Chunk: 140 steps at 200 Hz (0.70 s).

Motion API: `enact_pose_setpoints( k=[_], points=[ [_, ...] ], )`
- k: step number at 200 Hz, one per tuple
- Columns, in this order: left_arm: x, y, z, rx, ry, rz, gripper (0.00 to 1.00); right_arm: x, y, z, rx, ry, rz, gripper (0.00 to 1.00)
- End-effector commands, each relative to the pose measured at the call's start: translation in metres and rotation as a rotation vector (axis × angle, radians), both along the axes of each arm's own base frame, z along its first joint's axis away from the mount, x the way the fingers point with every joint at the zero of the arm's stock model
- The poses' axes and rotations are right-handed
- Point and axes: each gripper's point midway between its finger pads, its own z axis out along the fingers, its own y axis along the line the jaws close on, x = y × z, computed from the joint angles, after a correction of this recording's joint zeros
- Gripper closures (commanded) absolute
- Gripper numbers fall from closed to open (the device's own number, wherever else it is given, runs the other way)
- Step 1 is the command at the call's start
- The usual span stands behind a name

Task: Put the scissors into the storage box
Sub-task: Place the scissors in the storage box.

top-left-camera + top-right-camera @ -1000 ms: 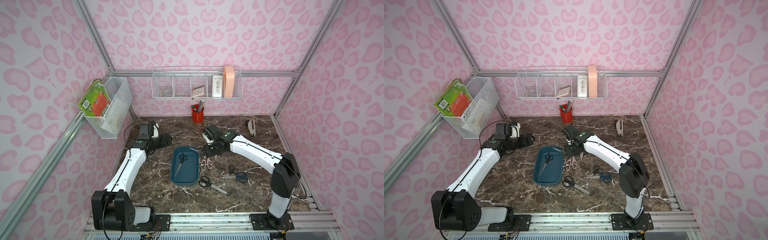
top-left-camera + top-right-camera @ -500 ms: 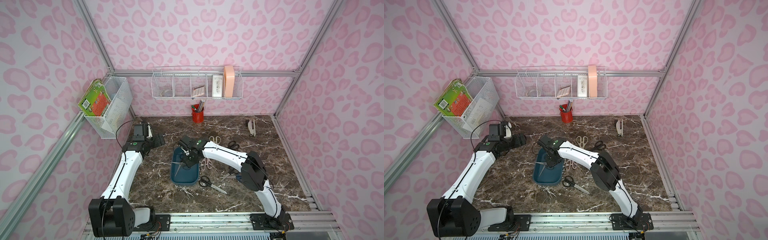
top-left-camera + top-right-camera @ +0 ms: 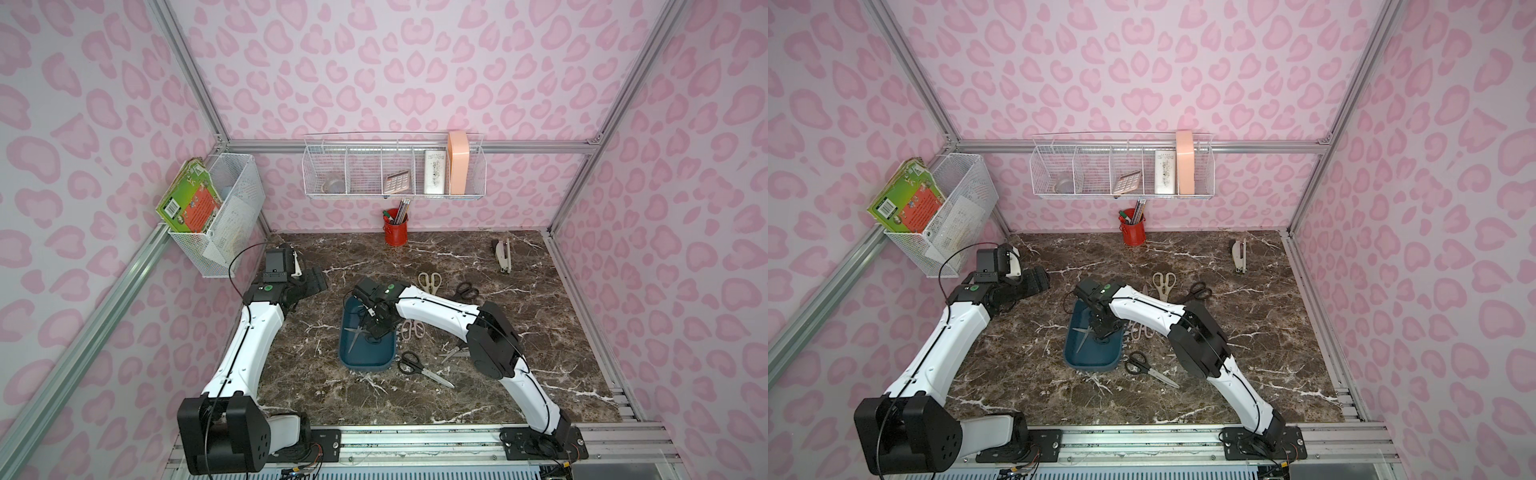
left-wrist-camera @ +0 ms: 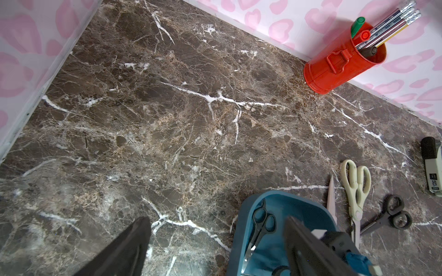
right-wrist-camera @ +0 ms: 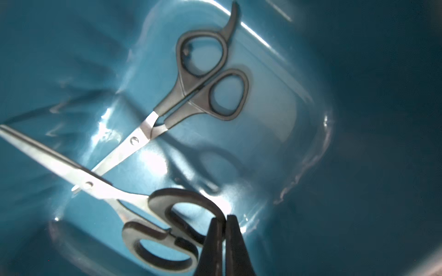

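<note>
Counted across both top views: seven pairs of scissors, one teal box, one red pen cup, one grey stapler, plus a long wire basket on the far wall and a small wire basket on the left wall. Two pairs inside the box: a small black-handled pair lying flat on its floor, and a larger black-handled pair crossing over the small one's blade tips. Five left on the table: a cream pair and a far black pair off to the far right of the box, a pink pair just beside its right wall, a long black pair by its near right corner, and an elbow pair showing only blades beside the right arm's elbow. Right hand down inside the box, narrow, pinched on the rim of one handle loop of the larger pair, blades reaching away toward the box's left wall. Cannot tell whether that pair rests on the box floor. Left hand spread wide, holding nothing, over bare table far left of the box, well apart from every pair. Against a second ago: right hand then above the table past the box's far right corner, only the small pair in the box; now lowered into its middle. Cream and far black pairs, then hidden behind the arm, now in plain view; blue handles of the elbow pair, then visible, now covered.
</note>
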Motion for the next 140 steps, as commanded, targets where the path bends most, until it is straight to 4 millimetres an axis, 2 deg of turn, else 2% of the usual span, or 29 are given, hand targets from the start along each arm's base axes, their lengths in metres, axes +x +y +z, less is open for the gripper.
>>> enact_pose_setpoints(
  k=[1,14,16,20,44,69,105,118,140],
  points=[
    [0.000,-0.001,-0.001,-0.011,0.004,0.000,0.08,0.003,-0.011,0.007,-0.032,-0.024,-0.013,1.00],
    [0.000,-0.002,-0.002,-0.014,0.004,-0.001,0.08,0.003,-0.017,0.003,-0.048,-0.025,-0.024,1.00],
    [0.000,-0.002,-0.002,-0.014,0.004,-0.001,0.08,0.003,-0.017,0.010,-0.035,-0.033,-0.024,1.00],
    [0.001,-0.002,-0.002,-0.015,0.004,-0.003,0.08,0.003,-0.019,0.013,-0.031,-0.035,-0.027,1.00],
    [0.001,-0.002,-0.002,-0.019,0.006,-0.004,0.08,0.005,-0.024,0.011,-0.041,-0.032,-0.034,0.98],
    [0.001,-0.003,-0.002,-0.022,0.003,-0.007,0.08,0.007,-0.016,0.015,-0.016,-0.036,-0.020,0.87],
    [0.001,-0.004,-0.004,-0.026,0.009,-0.009,0.08,0.017,-0.011,0.025,-0.004,-0.064,-0.024,0.82],
    [0.001,-0.005,-0.004,-0.029,0.006,-0.014,0.08,0.020,-0.010,0.033,0.014,-0.076,-0.032,0.82],
    [0.002,-0.009,-0.004,-0.046,0.006,-0.028,0.09,0.028,-0.009,0.062,0.090,-0.108,-0.071,0.82]
  ],
)
